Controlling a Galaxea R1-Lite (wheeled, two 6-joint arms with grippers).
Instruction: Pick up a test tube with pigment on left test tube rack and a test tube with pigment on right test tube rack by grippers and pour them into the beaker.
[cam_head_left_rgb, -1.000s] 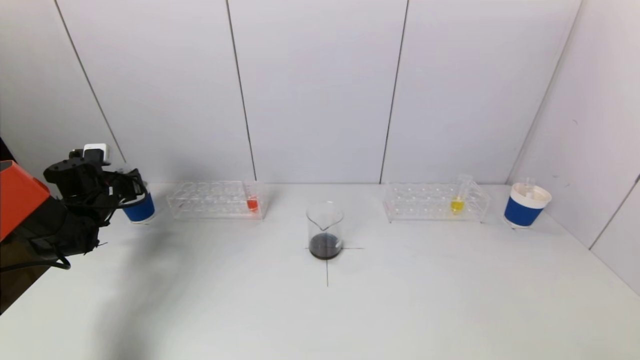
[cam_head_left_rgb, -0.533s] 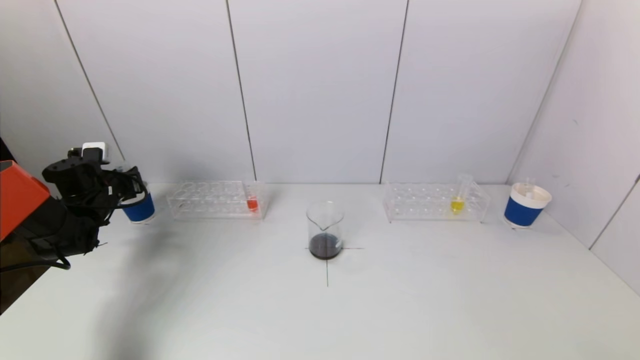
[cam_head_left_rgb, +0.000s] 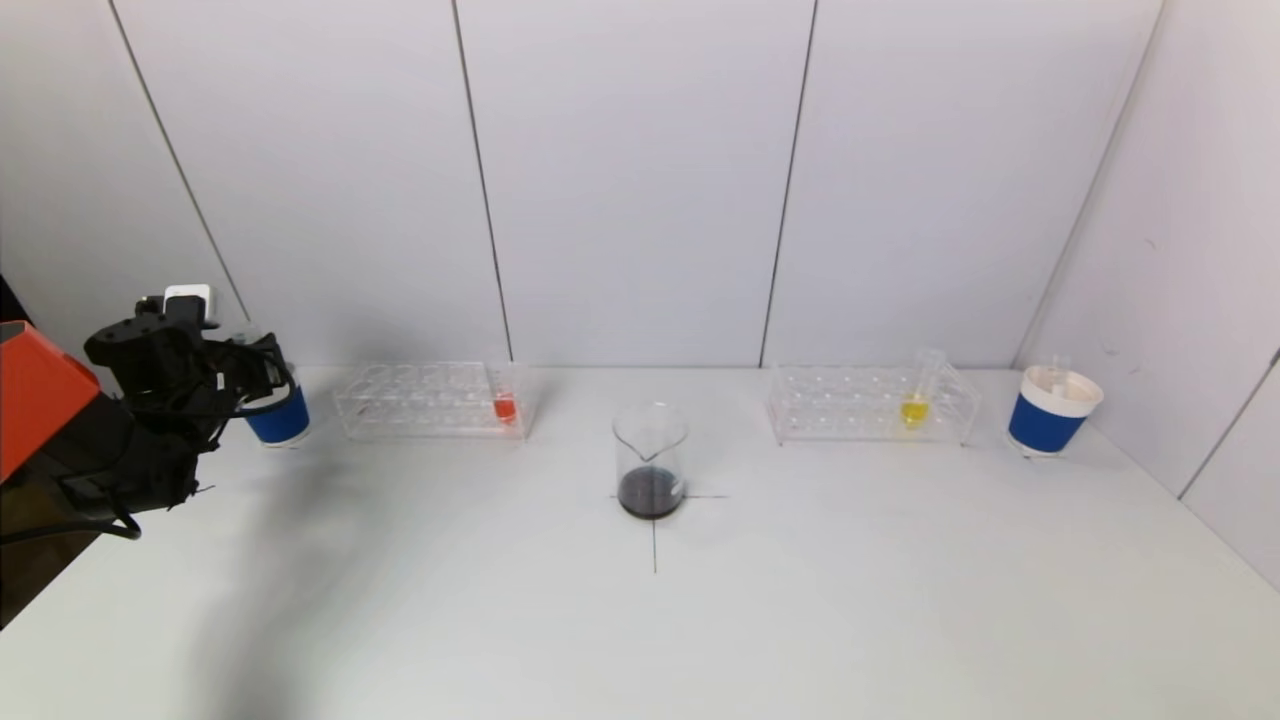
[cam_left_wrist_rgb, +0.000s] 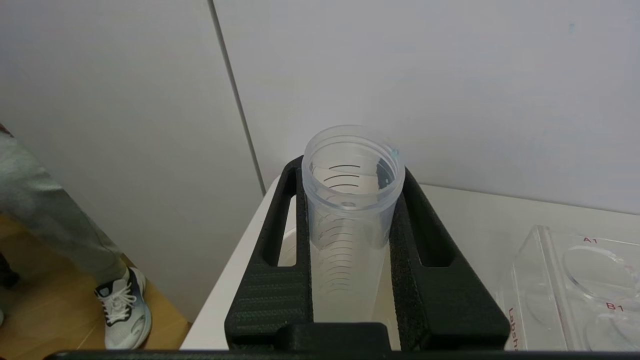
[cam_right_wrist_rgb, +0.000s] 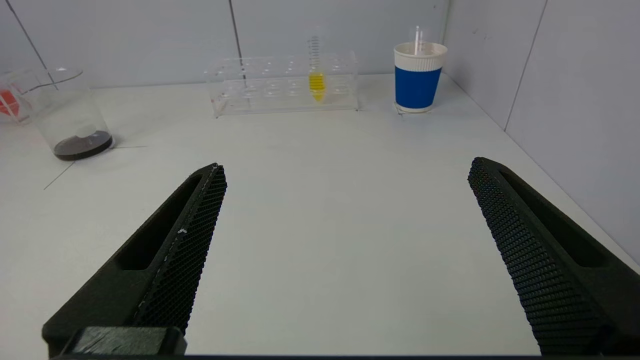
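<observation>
My left gripper (cam_head_left_rgb: 255, 375) is at the table's far left, over a blue paper cup (cam_head_left_rgb: 280, 420). In the left wrist view it (cam_left_wrist_rgb: 350, 170) is shut on an empty clear graduated test tube (cam_left_wrist_rgb: 350, 215), held upright; the tube's lower end is hidden. The left rack (cam_head_left_rgb: 420, 400) holds a tube with red pigment (cam_head_left_rgb: 505, 406). The right rack (cam_head_left_rgb: 865, 405) holds a tube with yellow pigment (cam_head_left_rgb: 914, 405). The beaker (cam_head_left_rgb: 650, 460) stands at the table's middle with dark liquid in it. My right gripper (cam_right_wrist_rgb: 345, 167) is open and empty, well above bare table, out of the head view.
A second blue cup (cam_head_left_rgb: 1052, 412) with a clear tube in it stands at the far right, near the side wall. In the right wrist view the yellow tube (cam_right_wrist_rgb: 316, 75), its rack (cam_right_wrist_rgb: 270, 85), the cup (cam_right_wrist_rgb: 417, 75) and the beaker (cam_right_wrist_rgb: 70, 120) lie ahead.
My left gripper has barely moved with the empty tube. Nothing else has moved.
</observation>
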